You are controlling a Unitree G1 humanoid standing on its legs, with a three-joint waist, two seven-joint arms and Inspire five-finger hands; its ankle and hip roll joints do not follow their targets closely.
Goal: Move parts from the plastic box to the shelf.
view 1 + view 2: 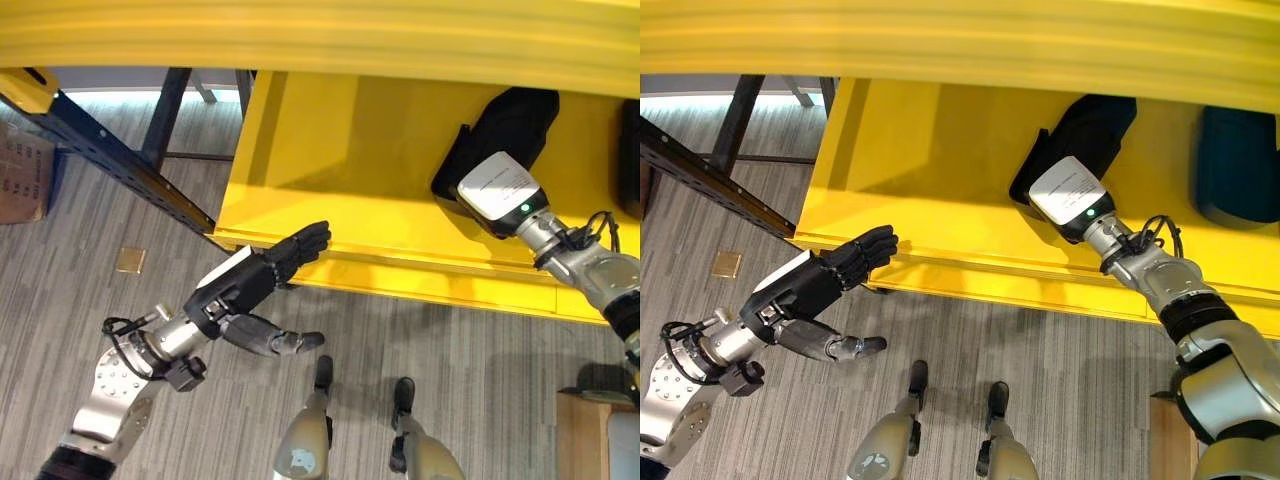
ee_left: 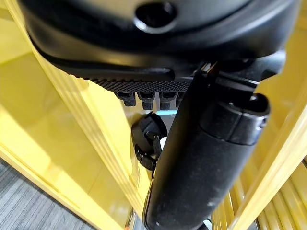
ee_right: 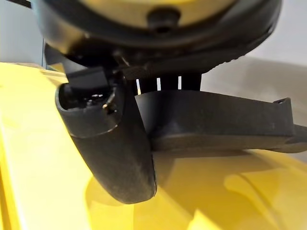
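Over the yellow shelf [image 1: 330, 150], my right hand [image 1: 497, 190] reaches in from the right. It is shut on a flat black part [image 3: 216, 124], with the thumb [image 3: 115, 153] on one face and the fingers behind the other. The part [image 1: 1095, 125] is held just above the shelf's floor. A second dark part [image 1: 1238, 165] lies on the shelf further right. My left hand [image 1: 255, 285] hovers at the shelf's front edge with fingers straight, open and holding nothing.
The shelf's front lip [image 1: 420, 275] runs across the middle, and another yellow board [image 1: 320, 35] overhangs it. A dark blue rack beam [image 1: 120, 160] slants at the left beside a cardboard box [image 1: 25, 170]. A wooden block [image 1: 590, 430] stands at the lower right.
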